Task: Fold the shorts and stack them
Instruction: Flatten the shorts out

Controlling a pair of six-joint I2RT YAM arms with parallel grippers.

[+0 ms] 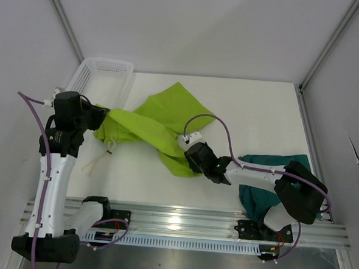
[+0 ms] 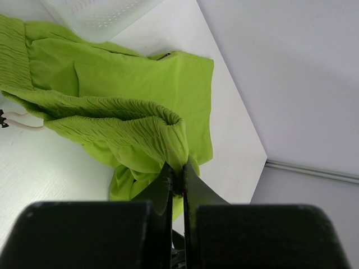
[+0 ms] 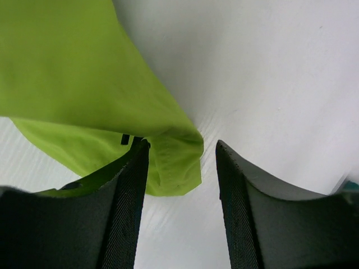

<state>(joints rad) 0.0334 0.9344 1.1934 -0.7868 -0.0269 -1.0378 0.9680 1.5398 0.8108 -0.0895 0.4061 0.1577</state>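
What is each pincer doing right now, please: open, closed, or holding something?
Left pincer: closed, pinching the gathered waistband of the lime shorts.
Right pincer: open; a corner of the lime shorts lies between its fingers, not gripped.

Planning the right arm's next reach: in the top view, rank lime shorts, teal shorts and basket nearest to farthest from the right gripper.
1. Lime shorts, at the right gripper fingertips, spreading left.
2. Dark teal shorts, to the near right.
3. White mesh basket, back-left corner.
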